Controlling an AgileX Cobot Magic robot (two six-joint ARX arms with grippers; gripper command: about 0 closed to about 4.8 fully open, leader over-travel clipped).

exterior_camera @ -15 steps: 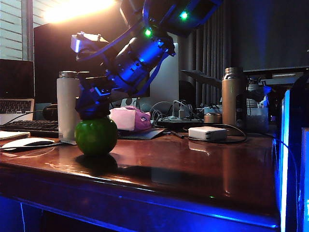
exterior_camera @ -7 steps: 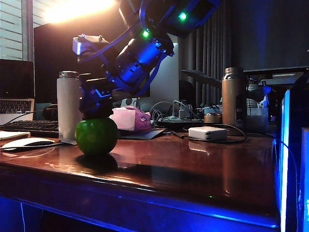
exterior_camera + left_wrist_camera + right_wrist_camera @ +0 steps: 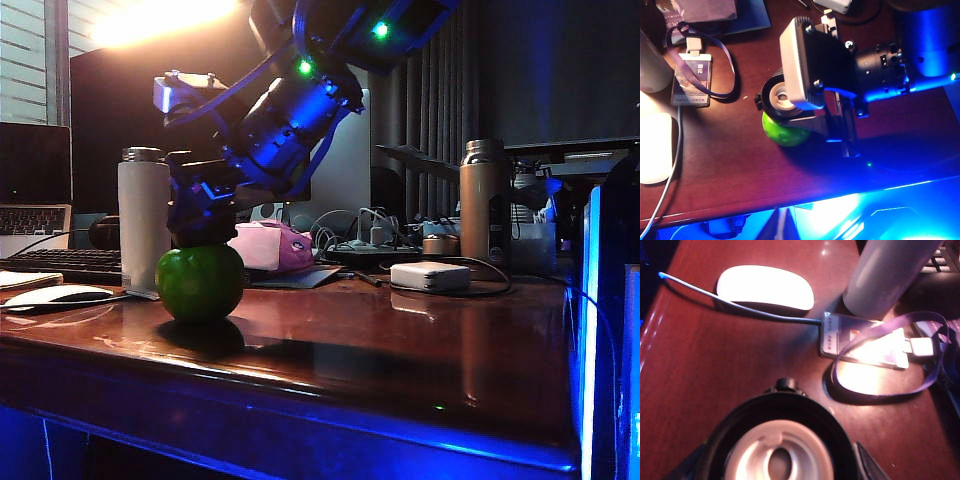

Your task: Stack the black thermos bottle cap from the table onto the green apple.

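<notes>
The right gripper reaches across to the left side of the table and hangs directly over the green apple. Its jaws stand on either side of the black thermos bottle cap, closed around it by the look of the right wrist view, where a dark finger shows at the cap's rim. From above, the cap sits open side up on the apple, covering most of its top. I cannot tell whether the cap's weight is already on the fruit or still carried by the jaws.

The left gripper shows only its closed fingertips, at the bottom edge of its own view; its camera merely looks down on the scene from higher up.

The risk from here is plain. The apple is round and glossy with a dimpled top, so a cap let go off-centre or tilted would probably slide off. A jaw dragging on the cap as it opens could nudge the apple and set it rolling towards the white mouse or the lanyard badge nearby.
</notes>
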